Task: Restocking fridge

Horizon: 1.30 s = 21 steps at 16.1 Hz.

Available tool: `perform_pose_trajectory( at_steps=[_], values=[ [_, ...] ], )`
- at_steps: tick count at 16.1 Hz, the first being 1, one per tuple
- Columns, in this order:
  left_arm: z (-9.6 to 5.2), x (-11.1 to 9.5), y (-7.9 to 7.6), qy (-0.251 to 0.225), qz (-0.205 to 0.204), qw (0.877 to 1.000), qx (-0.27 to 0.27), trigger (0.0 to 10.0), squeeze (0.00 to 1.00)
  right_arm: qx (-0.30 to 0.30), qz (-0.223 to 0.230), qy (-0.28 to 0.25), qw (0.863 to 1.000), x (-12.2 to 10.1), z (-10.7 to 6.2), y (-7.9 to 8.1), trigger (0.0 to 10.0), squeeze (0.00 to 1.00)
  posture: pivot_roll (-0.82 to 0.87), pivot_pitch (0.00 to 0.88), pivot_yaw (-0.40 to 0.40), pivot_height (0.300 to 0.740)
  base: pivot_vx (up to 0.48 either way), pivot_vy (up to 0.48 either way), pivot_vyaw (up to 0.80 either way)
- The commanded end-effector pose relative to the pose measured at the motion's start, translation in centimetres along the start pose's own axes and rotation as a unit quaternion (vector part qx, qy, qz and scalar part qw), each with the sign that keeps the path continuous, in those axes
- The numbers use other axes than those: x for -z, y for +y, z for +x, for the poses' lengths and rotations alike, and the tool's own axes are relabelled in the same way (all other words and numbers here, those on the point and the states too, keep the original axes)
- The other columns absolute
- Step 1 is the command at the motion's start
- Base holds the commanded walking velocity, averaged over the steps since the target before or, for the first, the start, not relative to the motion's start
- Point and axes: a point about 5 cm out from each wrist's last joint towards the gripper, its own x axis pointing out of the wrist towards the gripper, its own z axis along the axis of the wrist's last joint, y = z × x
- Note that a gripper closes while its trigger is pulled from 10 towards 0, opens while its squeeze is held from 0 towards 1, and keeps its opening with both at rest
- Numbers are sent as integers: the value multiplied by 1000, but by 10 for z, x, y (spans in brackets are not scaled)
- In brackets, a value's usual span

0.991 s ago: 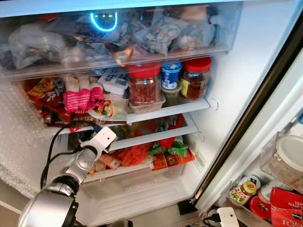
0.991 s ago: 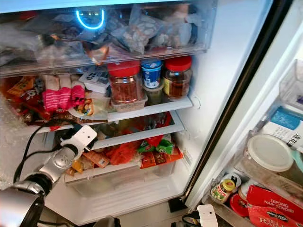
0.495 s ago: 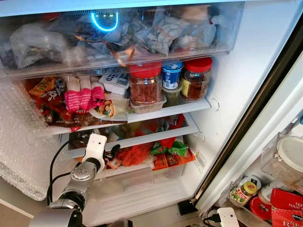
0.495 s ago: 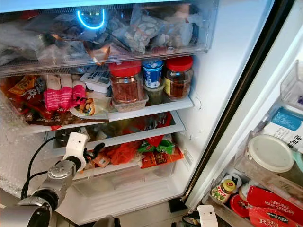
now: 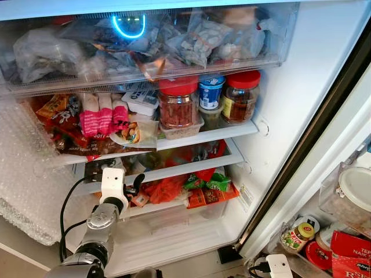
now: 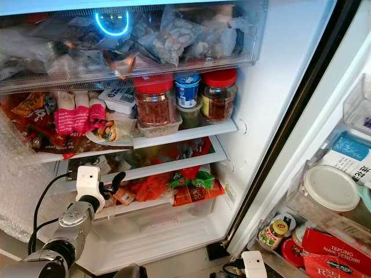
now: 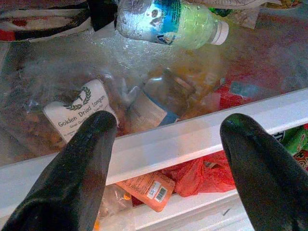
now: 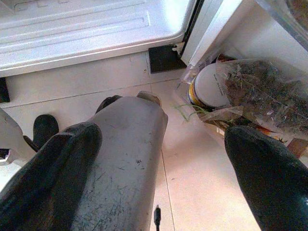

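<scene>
The fridge stands open with packed shelves. My left gripper (image 5: 134, 184) is raised before the left end of the lower glass shelf (image 7: 202, 137), open and holding nothing, level with the shelf's white front edge. Behind that edge lie a clear water bottle (image 7: 168, 21) on its side with a blue-green label, a bag labelled Golden Dried Longan (image 7: 79, 103) and a small jar. Under the shelf sit a red bag (image 7: 197, 173) and an orange packet (image 7: 149, 187). My right gripper (image 8: 163, 137) hangs open over the floor beside my leg.
The shelf above carries red-lidded jars (image 5: 177, 104), a blue-lidded tub (image 5: 210, 91) and pink packets (image 5: 98, 119). A full clear drawer (image 5: 151, 46) is on top. Bubble wrap (image 5: 29, 174) hangs at left. The door rack (image 5: 348, 197) with tubs is at right.
My left arm has drawn back and swung more upright, so the gripper has shifted slightly left and down in front of the lower shelf. The fridge contents have not moved.
</scene>
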Motion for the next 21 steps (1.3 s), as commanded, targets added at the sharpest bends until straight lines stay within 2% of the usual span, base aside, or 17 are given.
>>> perform_pose_trajectory(
  at_steps=[1, 14, 21],
  values=[
    [-2, 0, 2, -6, -10, 1000, -9, 10000, 0, 5, -2, 10, 1000, 6, -1, -2, 10000, 0, 15, 0, -34, 651, 0, 0, 0],
    [-4, -1, 7, -20, 3, 1000, -22, 10000, 0, 8, -3, 10, 1000, 9, -2, -2, 10000, 0, 6, 0, -22, 651, 0, 0, 0],
    [-4, -1, 6, -22, 15, 999, -23, 10000, 0, 8, -4, 10, 1000, 10, -2, -2, 10000, 0, 7, 0, -24, 651, -281, 0, 0]
  ],
)
